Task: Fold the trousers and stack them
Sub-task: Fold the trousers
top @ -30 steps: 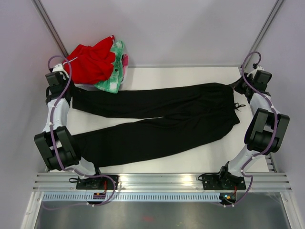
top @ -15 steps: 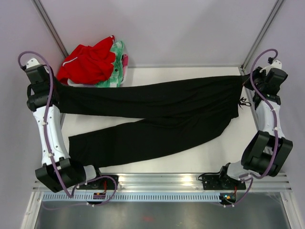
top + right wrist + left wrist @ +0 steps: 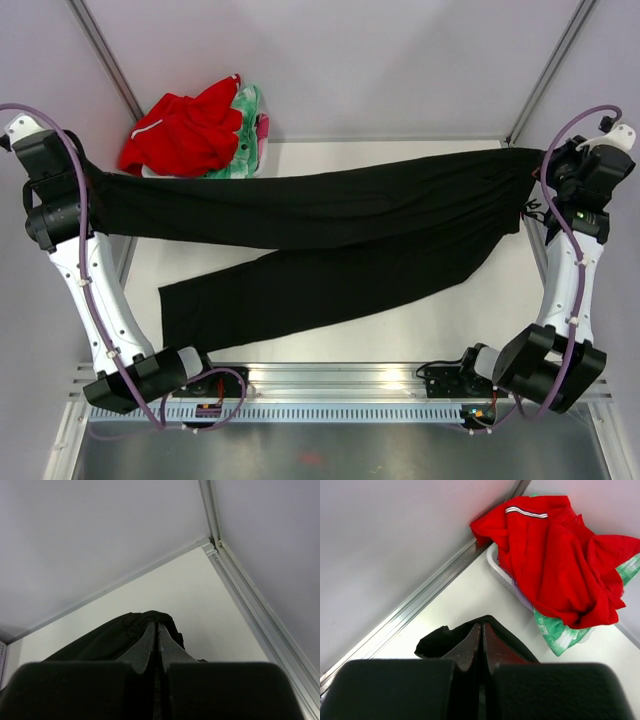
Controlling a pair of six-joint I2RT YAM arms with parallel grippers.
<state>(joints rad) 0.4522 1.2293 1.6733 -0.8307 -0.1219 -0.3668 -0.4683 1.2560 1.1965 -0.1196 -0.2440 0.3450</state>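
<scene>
The black trousers [image 3: 320, 215] stretch across the table, waist at the right, legs to the left. My left gripper [image 3: 85, 172] is shut on the cuff of the far leg [image 3: 445, 637] and holds it raised at the far left. My right gripper [image 3: 540, 165] is shut on the waist's far corner [image 3: 130, 625] and holds it raised at the far right. The far leg hangs taut between the two grippers. The near leg [image 3: 260, 295] trails down onto the table towards the front left.
A red garment with white trim [image 3: 185, 130] lies piled on a green-and-pink cloth [image 3: 245, 140] at the back left corner; both show in the left wrist view [image 3: 555, 555]. Metal frame posts [image 3: 105, 60] rise at both back corners. The white table [image 3: 390, 335] ends at a rail in front.
Both arms have risen and swung outwards, lifting the far leg and the waist off the table. The trousers are now pulled taut, and the near leg has slid right.
</scene>
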